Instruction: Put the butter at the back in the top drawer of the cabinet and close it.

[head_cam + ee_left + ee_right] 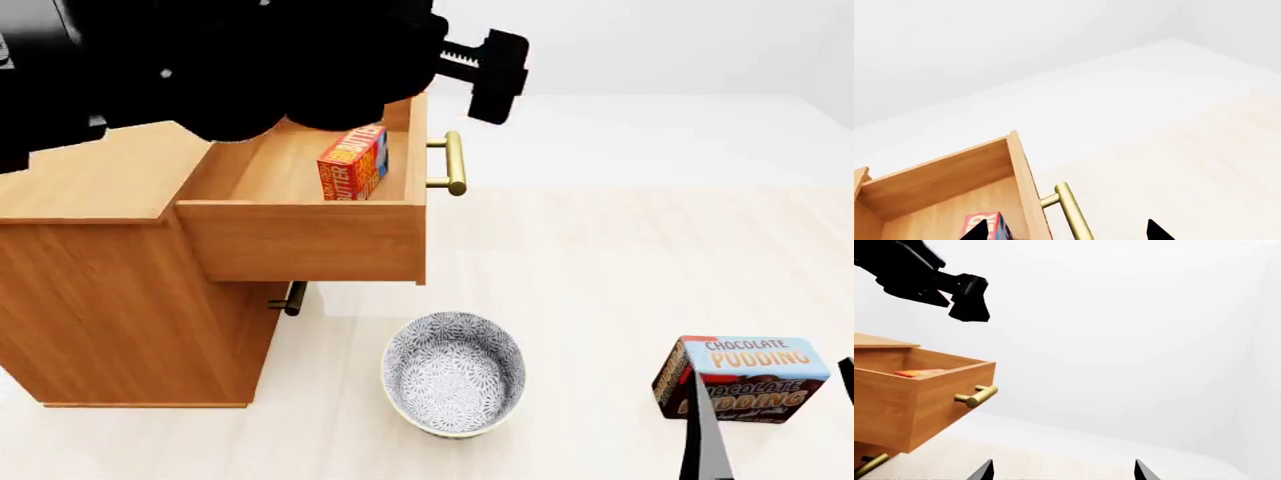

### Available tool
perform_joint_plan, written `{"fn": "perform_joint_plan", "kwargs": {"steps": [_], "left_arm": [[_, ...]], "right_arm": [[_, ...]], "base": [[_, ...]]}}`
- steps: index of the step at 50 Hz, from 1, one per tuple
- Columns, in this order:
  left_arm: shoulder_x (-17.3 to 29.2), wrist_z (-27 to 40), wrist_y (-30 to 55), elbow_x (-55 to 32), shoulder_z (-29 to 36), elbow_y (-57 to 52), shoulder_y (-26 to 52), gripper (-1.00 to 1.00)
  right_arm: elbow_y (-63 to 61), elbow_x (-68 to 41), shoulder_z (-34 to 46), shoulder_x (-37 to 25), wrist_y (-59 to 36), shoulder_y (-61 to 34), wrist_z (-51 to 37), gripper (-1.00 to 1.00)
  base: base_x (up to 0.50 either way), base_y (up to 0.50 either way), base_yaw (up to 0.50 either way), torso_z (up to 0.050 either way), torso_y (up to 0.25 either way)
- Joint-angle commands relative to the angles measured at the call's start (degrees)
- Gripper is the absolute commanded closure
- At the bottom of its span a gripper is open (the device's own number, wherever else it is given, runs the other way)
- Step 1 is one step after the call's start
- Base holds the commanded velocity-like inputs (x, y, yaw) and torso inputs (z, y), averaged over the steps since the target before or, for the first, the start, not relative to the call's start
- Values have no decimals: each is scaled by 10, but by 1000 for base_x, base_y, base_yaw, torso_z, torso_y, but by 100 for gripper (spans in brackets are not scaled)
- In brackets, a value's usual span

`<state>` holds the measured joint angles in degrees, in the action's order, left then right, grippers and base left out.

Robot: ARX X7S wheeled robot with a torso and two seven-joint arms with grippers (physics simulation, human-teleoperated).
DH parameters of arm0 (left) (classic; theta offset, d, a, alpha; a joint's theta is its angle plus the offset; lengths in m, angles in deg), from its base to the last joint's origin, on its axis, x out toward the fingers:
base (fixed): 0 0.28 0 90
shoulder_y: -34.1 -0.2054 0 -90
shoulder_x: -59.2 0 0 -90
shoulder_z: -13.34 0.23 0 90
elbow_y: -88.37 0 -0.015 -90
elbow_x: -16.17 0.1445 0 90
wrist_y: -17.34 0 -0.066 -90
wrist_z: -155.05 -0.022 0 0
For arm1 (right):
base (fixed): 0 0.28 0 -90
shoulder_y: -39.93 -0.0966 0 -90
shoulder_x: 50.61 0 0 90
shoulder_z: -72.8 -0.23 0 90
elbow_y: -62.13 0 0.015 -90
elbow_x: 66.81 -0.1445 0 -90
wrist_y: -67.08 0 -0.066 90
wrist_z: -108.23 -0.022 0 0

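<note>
Now left gripper (1066,231) spread, empty, hovering above handle (454,163) w/ fingertips straddling it, prob. lined up to push top drawer (304,238) shut. Butter (352,162) standing inside open drawer, near front wall. Right gripper (1064,471) also spread, parked low, well apart from cabinet (94,200).

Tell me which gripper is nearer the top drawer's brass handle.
Left. The left gripper hovers just above the brass handle of the open top drawer, fingers apart. The right gripper sits far off, low near the pudding box.
</note>
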<state>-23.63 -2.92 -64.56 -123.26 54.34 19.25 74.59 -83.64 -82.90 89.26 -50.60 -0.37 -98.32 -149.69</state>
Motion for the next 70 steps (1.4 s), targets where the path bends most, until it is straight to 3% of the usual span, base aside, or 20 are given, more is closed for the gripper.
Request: {"fn": "perform_joint_plan", "kwargs": {"steps": [1,10,24,32,36,43,52,70], "left_arm": [[-36,121,-77,42,-55,-84,-47,-100],[-69,151,-90,61,-90,-78,-89,-100],[-71,227,-13,158,-267,-16,-223,-100],[-71,346,-7,209,-351,28,-307,-100],[-71,413,-22,224,-368,46,-337,-100],[-72,462,-3,238,-393,64,-372,-100],[-72,473,71,231,-398,98,-411,-100],[-72,476,137,245,-398,135,-448,-100]], "right_arm": [[0,32,15,0,3,16,-27,-100],[7,25,14,0,11,15,-17,-100],[4,23,15,0,12,18,-21,-100],[6,19,15,0,17,18,-22,-100],[5,20,15,0,18,19,-23,-100],[7,24,17,0,21,21,-26,-100],[10,43,25,0,29,29,-36,-100],[9,64,33,0,31,38,-50,-100]], "base": [[0,0,0,0,0],[0,0,0,0,0],[0,0,0,0,0],[0,0,0,0,0],[0,0,0,0,0],[0,0,0,0,0],[3,0,0,0,0],[8,0,-1,0,0]]}}
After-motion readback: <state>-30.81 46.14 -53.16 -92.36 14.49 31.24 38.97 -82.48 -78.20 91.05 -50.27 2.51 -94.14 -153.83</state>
